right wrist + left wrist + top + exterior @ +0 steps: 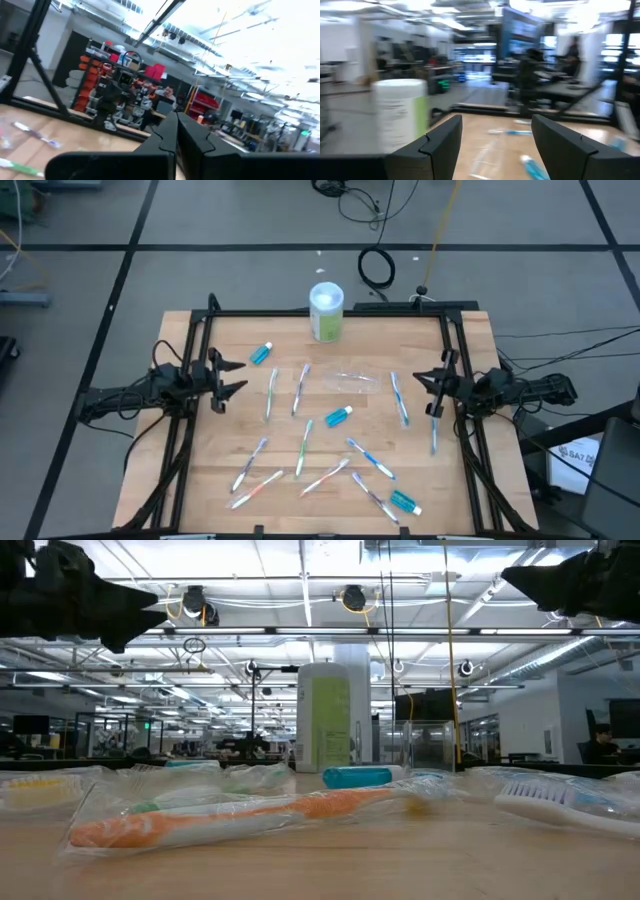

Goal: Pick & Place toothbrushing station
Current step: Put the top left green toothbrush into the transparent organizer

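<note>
From above, the left gripper [232, 376] moves with fingers spread at the table's left edge and the right gripper [422, 380] is pinched shut and empty at the right; about ten toothbrushes [303, 446] lie scattered lengthwise between them, with three teal tubes [339, 416], one clear bag [350, 381] and one wipes canister [326, 312]. At table height an orange toothbrush [240, 817] lies crosswise in front. The left wrist view shows the bag ahead of its parted fingers [442, 145], so that arm seems better placed; the right wrist view shows fingers closed together.
</note>
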Tool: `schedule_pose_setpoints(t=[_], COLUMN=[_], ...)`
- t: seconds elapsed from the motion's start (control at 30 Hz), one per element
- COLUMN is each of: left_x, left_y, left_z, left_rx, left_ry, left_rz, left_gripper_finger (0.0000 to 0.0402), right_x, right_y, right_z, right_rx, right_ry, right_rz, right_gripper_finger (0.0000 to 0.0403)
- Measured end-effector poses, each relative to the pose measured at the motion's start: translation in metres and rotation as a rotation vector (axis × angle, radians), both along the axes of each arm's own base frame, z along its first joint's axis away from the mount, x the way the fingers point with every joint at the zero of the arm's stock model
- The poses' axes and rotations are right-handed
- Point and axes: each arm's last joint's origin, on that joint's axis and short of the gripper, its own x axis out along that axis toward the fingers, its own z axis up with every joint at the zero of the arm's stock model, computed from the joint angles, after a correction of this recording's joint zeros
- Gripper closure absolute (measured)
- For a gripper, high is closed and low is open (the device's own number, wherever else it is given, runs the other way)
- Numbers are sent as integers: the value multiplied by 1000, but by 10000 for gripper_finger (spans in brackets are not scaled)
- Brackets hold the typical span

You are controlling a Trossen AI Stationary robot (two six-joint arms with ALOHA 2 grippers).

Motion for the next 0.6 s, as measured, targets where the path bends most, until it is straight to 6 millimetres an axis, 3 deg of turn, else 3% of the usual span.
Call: schedule_pose_setpoints(t=[0.2,0.43,0.6], left_x=[-1,3,12], left_y=[5,3,8], left_z=[-1,-8,-13], left_rx=[-139,-326,-425], left_ry=[-28,10,83], left_rz=[162,65,147], left_gripper_finger=[158,158,158], right_x=[0,2,5], right_y=[0,0,-1], right_z=[0,-1,6], right_rx=[74,149,155], right_ry=[-10,-7,-71], right_rz=[10,37,24], right_gripper_finger=[399,386,351])
